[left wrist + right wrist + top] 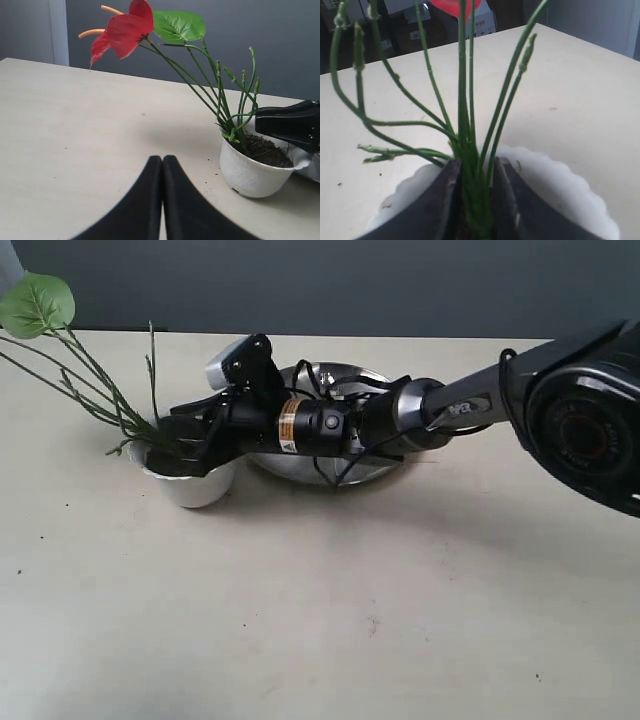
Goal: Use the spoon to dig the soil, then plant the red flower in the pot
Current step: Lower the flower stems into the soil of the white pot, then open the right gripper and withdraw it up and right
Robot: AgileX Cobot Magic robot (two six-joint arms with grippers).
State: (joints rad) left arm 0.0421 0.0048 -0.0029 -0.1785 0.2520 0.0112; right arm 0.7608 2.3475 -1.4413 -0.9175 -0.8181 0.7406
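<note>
The red flower (125, 27) stands in the small white pot (252, 175), its thin green stems (100, 390) leaning away from the arm. Dark soil (267, 150) fills the pot. My right gripper (476, 167) is down over the pot's scalloped rim (560, 175), shut on the bundle of stems (470, 150) just above the soil. In the exterior view it covers the pot's (195, 485) top. My left gripper (162, 160) is shut and empty, over the bare table a short way from the pot. The spoon is out of view.
A round steel plate (300, 472) lies beside the pot, mostly covered by the right arm (450, 405). The beige table (330, 620) stretches in front of the pot and arm. A few soil crumbs lie beside the pot.
</note>
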